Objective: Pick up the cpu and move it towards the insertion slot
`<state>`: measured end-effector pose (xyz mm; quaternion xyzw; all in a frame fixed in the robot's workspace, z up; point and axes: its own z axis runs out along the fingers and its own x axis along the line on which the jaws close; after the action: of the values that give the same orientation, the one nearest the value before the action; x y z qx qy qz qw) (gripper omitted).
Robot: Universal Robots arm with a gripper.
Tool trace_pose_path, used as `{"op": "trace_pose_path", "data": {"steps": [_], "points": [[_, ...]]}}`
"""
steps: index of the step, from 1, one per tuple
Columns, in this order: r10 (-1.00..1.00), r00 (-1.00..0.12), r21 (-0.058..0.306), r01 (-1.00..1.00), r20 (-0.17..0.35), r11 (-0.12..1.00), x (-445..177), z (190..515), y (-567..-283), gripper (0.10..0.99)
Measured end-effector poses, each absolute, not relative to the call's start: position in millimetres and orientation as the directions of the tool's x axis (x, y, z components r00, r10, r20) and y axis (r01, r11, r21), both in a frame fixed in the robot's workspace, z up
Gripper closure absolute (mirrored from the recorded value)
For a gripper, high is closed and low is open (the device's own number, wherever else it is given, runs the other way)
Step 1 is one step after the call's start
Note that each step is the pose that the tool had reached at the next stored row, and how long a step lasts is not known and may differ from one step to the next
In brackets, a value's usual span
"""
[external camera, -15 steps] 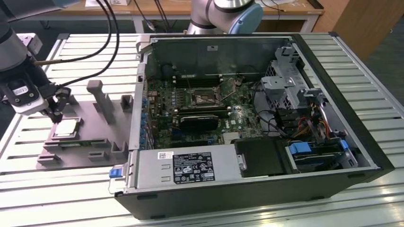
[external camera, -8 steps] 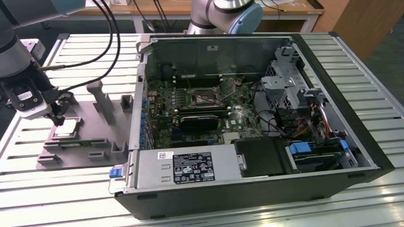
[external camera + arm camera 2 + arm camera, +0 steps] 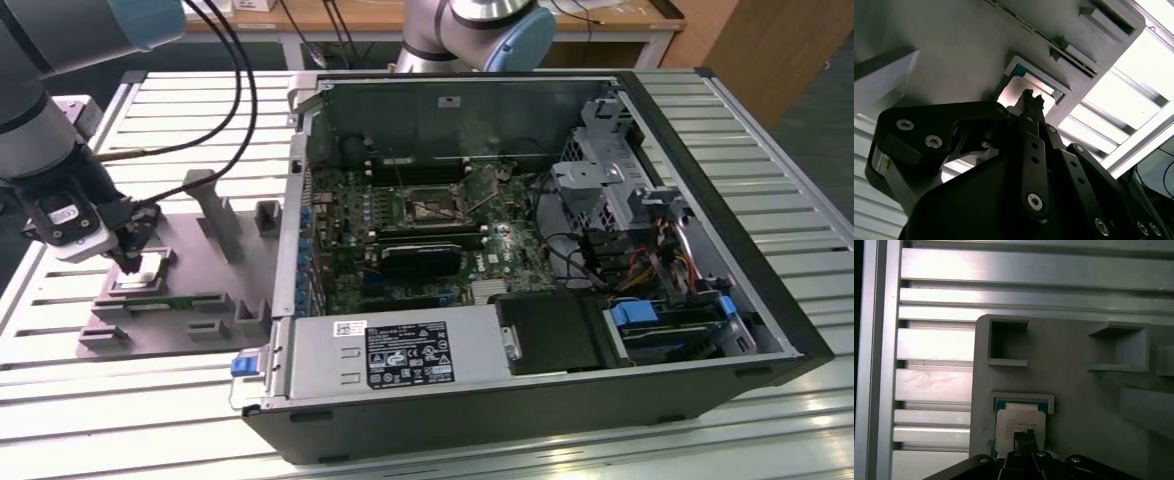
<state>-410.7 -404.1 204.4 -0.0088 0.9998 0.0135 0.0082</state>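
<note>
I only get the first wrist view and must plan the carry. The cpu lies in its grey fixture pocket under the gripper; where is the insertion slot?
Observer: In the exterior view the insertion slot sits on the green board inside the open computer case, toward the exterior view's right of the cpu.
Operator: Anything between them?
Observer: The case's metal side wall stands upright between the grey fixture and the board.
Operator: Is the slot occupied?
Observer: Its centre looks dark, no silver chip top in it.

The cpu (image 3: 1020,426) had a smooth, glossy metal top. The fixture plate (image 3: 1079,405) was matt grey plastic, the desk (image 3: 1004,270) ribbed brushed aluminium, and the pincer (image 3: 1030,100) matt black metal.
</note>
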Motion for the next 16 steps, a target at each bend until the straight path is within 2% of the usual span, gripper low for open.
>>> {"op": "trace_pose_path", "data": {"steps": [9,10,11,15,16], "points": [[-0.017,-1.0,0.027,-0.018,-0.016,0.999,-410.7,201.2,-404.1,0.973],[-0.017,-1.0,0.027,-0.018,-0.017,0.999,-410.7,201.2,-404.1,0.918],[-0.017,-1.0,0.027,-0.018,-0.017,0.999,-410.7,201.2,-404.1,0.918],[-0.017,-1.0,0.027,-0.018,-0.016,0.999,-410.7,201.1,-404.1,0.678],[-0.017,-1.0,0.027,-0.018,-0.017,0.999,-410.7,201.1,-404.1,0.678]]}}
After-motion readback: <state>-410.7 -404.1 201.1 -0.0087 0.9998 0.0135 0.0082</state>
